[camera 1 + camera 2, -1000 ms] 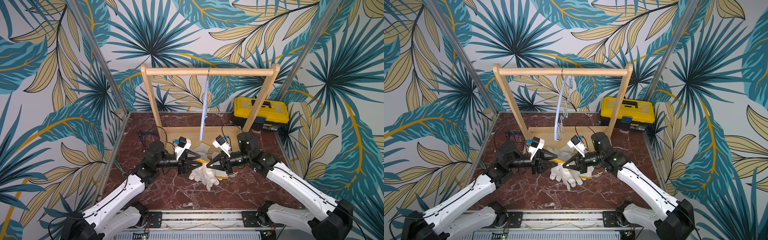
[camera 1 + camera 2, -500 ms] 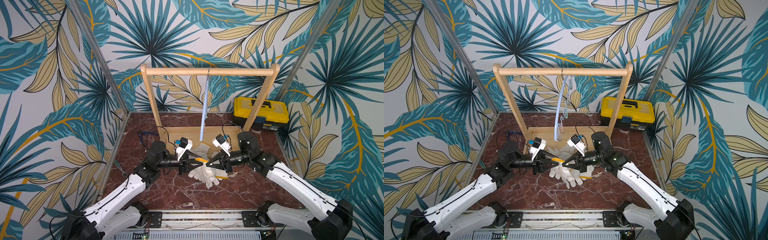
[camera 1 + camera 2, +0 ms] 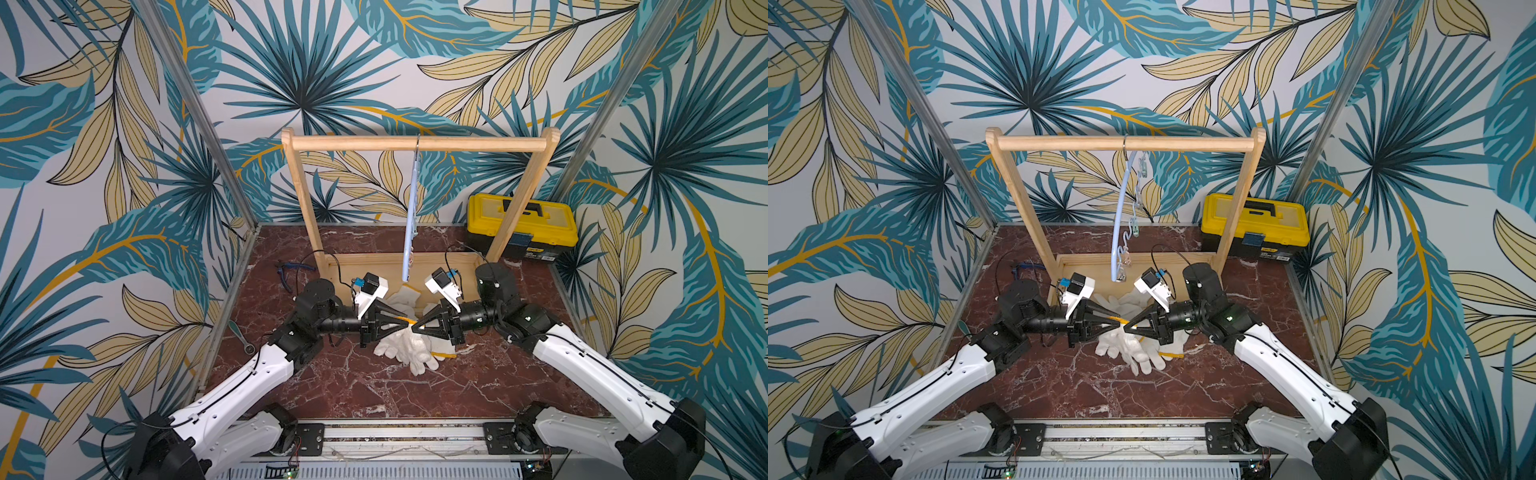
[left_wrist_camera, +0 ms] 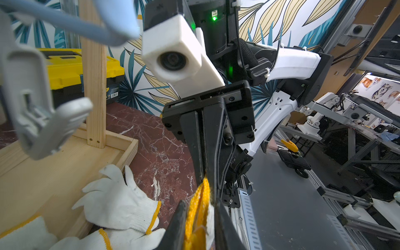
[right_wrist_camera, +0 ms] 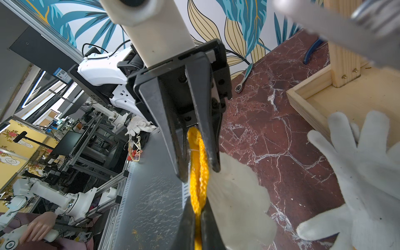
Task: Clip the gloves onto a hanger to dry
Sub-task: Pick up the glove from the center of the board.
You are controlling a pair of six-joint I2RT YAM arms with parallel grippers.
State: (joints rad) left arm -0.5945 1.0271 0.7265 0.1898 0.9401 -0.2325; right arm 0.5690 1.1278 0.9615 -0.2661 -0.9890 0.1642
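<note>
Grip on one glove (image 5: 236, 194) by the right arm, with the left closing on it. The right end effector (image 5: 198, 216) is clenched on the glove's yellow cuff (image 5: 198, 164), with the knit pinched tight between its fingers. The left end effector (image 5: 200, 173) faces it tip to tip and is closing around the same cuff, one finger on each side. In the left wrist view the yellow trim fills the gap between those fingers (image 4: 177, 227).

In both top views the two end effectors meet nose to nose, level, above the table (image 3: 374, 386). The glove's white body hangs below the right end effector.

Directly beneath both end effectors, more gloves (image 3: 409, 353) lie in a loose heap on the table. Others lie just beyond the tips, on the rack's wooden base (image 3: 374, 266).

The hanger (image 3: 1116, 224) hangs beyond and above the end effectors, hooked on the rack's rail (image 3: 1059, 144), with its clips (image 3: 1133, 226) dangling. A yellow toolbox (image 3: 521, 224) stands beyond the right end effector, against the wall.
</note>
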